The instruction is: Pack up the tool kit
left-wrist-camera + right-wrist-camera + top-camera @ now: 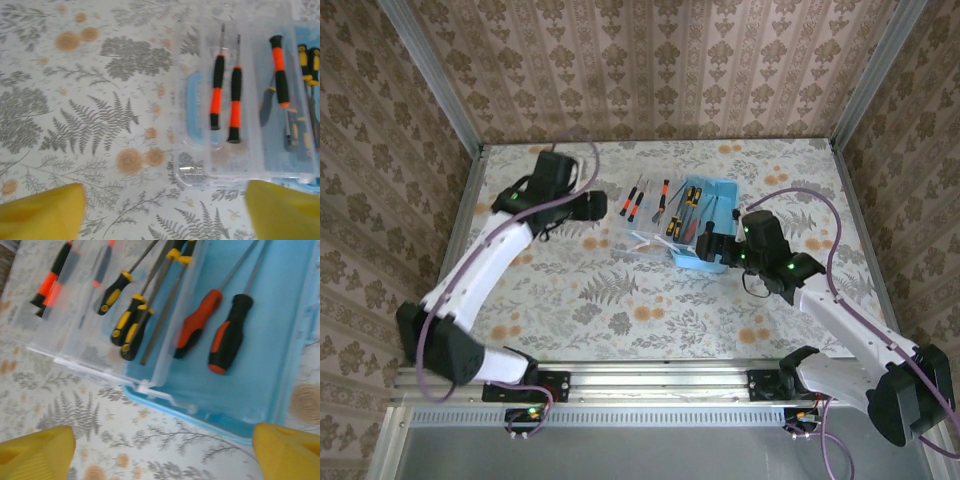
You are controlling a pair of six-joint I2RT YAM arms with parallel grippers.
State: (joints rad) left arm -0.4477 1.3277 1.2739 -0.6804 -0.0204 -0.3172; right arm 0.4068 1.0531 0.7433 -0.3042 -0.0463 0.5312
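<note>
The tool kit's light-blue case (pixel 718 222) lies open mid-table, its clear lid (pixel 655 228) folded out flat to the left. Two slim orange-and-black screwdrivers (pixel 225 95) lie on the lid beside the blue handle (pixel 194 107), and a third (pixel 279 70) lies further right. In the blue tray (pixel 260 370) rest a red screwdriver (pixel 197 322), a black-and-orange one (pixel 230 335) and several yellow-and-black ones (pixel 127 325). My left gripper (pixel 162 215) hovers open just off the lid's edge, holding nothing. My right gripper (pixel 162 452) hangs open over the cloth before the case's near corner, also holding nothing.
A fern-and-flower patterned cloth (pixel 620 290) covers the table. Wallpapered walls with metal corner posts (pixel 430 85) close in the back and both sides. Both arms (pixel 480 270) reach in from the near edge toward the case.
</note>
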